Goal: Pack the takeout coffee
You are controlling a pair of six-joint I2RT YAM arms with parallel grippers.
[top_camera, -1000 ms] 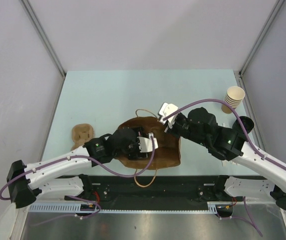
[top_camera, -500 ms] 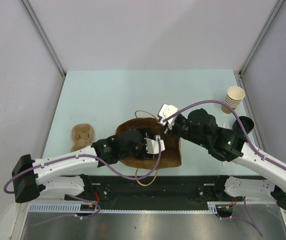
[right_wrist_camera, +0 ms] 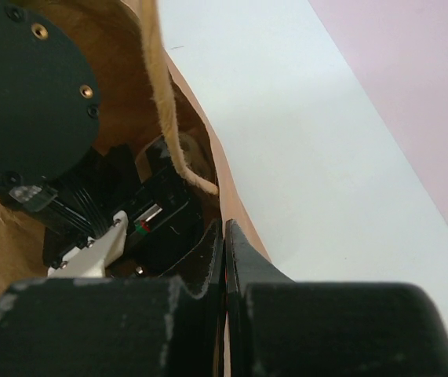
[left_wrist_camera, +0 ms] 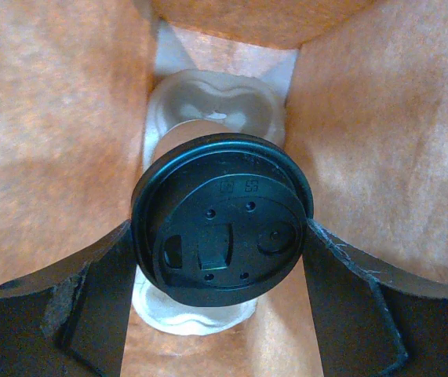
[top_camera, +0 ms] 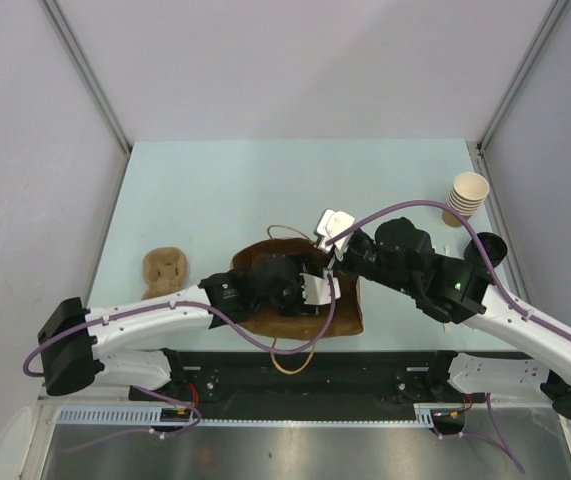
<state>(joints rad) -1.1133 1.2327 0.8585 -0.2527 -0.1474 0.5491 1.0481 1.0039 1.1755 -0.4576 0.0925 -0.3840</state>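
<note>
Coffee cup (left_wrist_camera: 231,188) clamped in left tool (left_wrist_camera: 222,232), carried deeper into bag (left_wrist_camera: 51,141) than a second ago (lid toward wrist camera). Right tool (right_wrist_camera: 224,236) pinched shut on bag rim; release likely next.

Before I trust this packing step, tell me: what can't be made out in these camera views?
Top view: the left arm over the brown bag hides the takeout coffee.
Left wrist: the coffee's black lid covers its base, so seating in the white tray is unclear.
</note>
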